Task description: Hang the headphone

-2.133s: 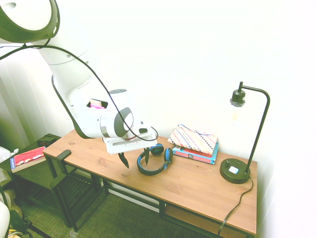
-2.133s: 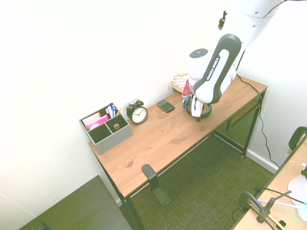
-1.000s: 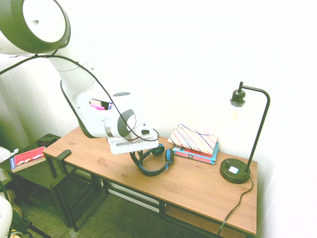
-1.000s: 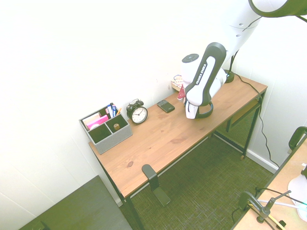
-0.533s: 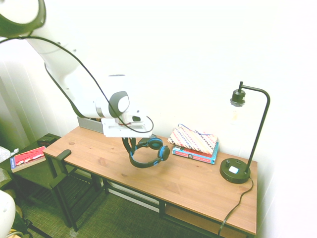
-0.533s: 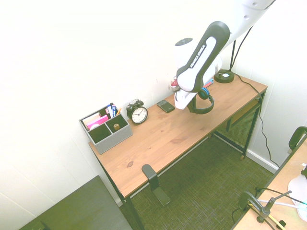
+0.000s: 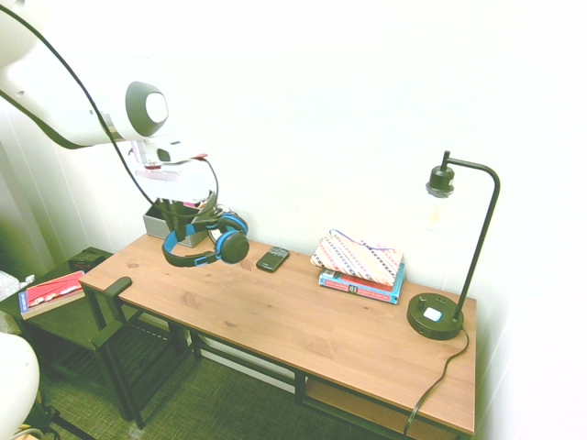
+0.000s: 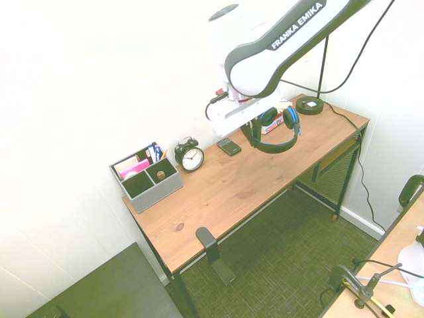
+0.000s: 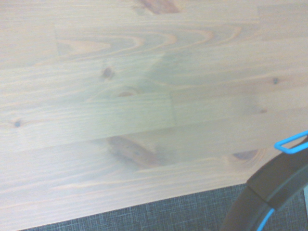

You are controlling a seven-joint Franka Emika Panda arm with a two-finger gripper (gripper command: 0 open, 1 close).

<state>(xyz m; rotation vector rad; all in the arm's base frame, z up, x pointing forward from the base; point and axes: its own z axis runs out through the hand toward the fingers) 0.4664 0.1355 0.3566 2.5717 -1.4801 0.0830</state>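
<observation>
The headphone, with a black-and-blue headband and round blue earcups, hangs in the air well above the wooden desk. My gripper is shut on its headband from above. In the second exterior view the headphone dangles under the gripper, over the middle of the desk. A stretch of the headband rises from the lower right of the wrist view, above the desk edge and the floor. A black hook sticks up at the desk's end, far below the headphone.
A grey organizer, an alarm clock and a small black phone stand along the wall. Stacked books with a patterned pouch and a black desk lamp sit toward the other end. A low side table stands beyond the hook.
The gripper closed on the headphone on the desk, lifted it, and carried it high and toward the organizer end. The phone, hidden before, now shows in the first exterior view.
</observation>
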